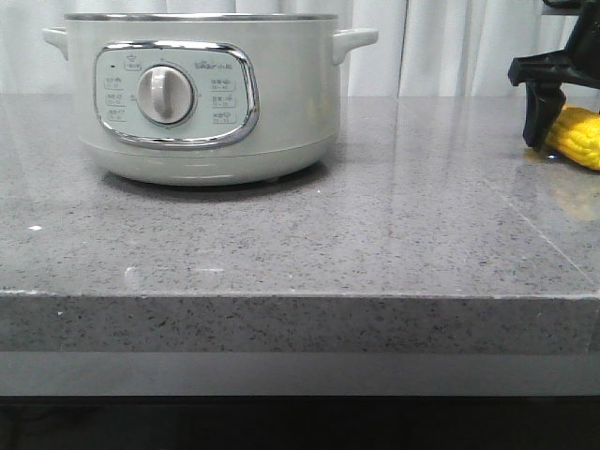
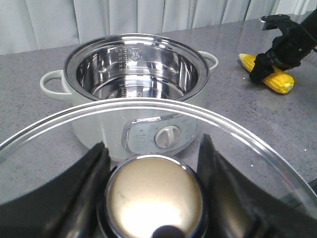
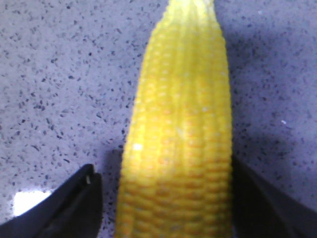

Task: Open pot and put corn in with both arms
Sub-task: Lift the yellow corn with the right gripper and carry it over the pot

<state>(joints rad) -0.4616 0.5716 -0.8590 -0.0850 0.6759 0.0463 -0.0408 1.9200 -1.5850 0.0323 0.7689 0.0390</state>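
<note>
**Lid held clear on the left, corn bracketed on the right**

My left gripper [image 2: 151,163] is clamped on the round metal knob [image 2: 154,198] of the glass lid [image 2: 237,136], holding it up and off to the near side of the pot [image 1: 202,103], I judge so that the steel bowl stays open for loading. The pot sits at the left of the grey stone counter [image 1: 375,234], with plenty of bare surface in front of it before the front edge.

Well to the right, the corn [image 1: 577,136] lies flat on the counter near the frame's edge. My right gripper [image 3: 163,198] straddles it, one finger [image 3: 69,203] at each flank; I cannot tell whether they are pressing yet. Between corn and pot the counter looks unobstructed for the carry.
</note>
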